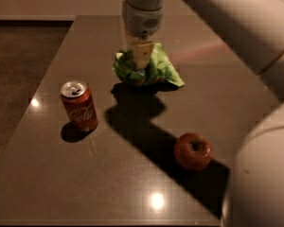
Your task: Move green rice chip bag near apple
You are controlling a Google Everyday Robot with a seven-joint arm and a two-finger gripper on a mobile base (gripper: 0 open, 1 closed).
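the green rice chip bag [149, 72] is light, crinkly foil that will slump and may slip, so the bunched top fold looks the best hold; it is at the table's [52, 174] far middle, well apart from the apple [193, 150] nearer the camera. the gripper [142, 56] points straight down from above, pinched onto the bag's crumpled top.

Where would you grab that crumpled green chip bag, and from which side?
Probably the bunched-up ridge along the middle of the green rice chip bag, coming straight down from above. It hangs low and wide over the table, so its edges offer little to pinch, while the crumpled top stands up. The hand sits right at that spot.
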